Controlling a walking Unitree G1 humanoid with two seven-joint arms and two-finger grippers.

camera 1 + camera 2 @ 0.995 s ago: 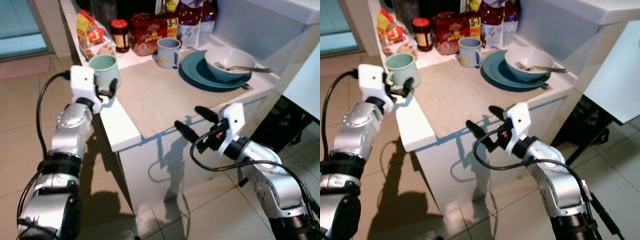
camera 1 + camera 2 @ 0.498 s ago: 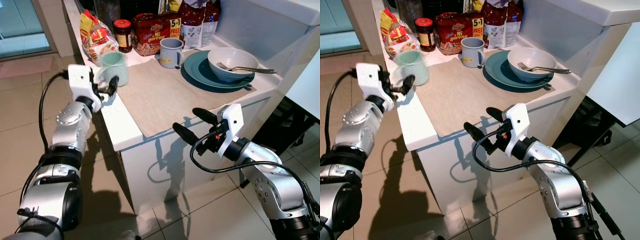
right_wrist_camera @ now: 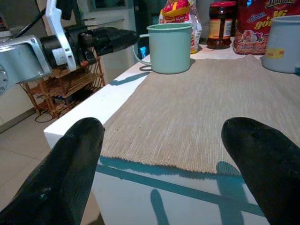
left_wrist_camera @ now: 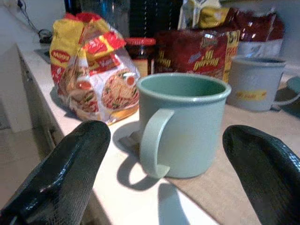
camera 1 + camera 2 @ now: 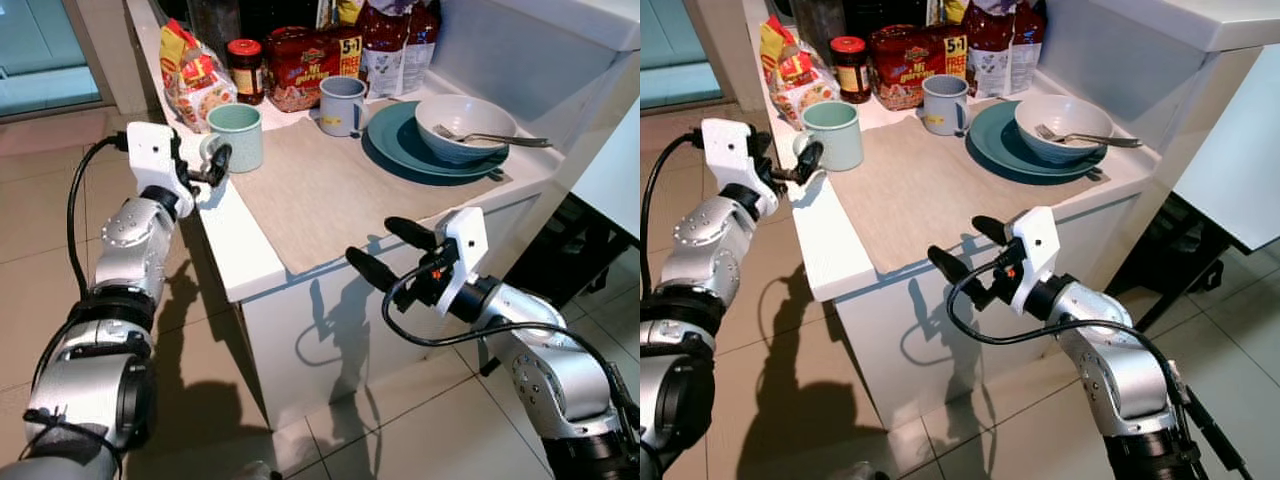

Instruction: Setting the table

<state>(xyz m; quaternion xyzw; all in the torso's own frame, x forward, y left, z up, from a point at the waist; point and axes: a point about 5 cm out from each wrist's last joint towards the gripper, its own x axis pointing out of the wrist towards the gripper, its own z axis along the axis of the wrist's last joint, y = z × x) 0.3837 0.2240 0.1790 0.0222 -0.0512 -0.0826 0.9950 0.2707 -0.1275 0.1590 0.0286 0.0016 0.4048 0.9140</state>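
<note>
A pale green mug (image 5: 238, 137) stands upright at the far left corner of the beige placemat (image 5: 330, 195), its handle turned toward my left gripper (image 5: 211, 167). That gripper is open and a little apart from the mug; in the left wrist view the green mug (image 4: 180, 124) stands just ahead of the two black fingers. A grey-blue mug (image 5: 340, 104) sits at the mat's far edge. A teal plate (image 5: 395, 150) carries a pale bowl (image 5: 462, 125) with a fork (image 5: 495, 138) in it. My right gripper (image 5: 375, 240) hangs open, holding nothing, in front of the counter's near edge.
Noodle packets (image 5: 190, 75), a red-lidded jar (image 5: 245, 70) and bags (image 5: 395, 40) line the back of the white counter (image 5: 235, 250). A white wall panel rises behind the plate. Another white surface (image 5: 612, 170) is at the right. Tiled floor lies to the left.
My left gripper carried the green mug in over the mat's corner, set it down, let go and drew back a little. The right arm has not moved.
</note>
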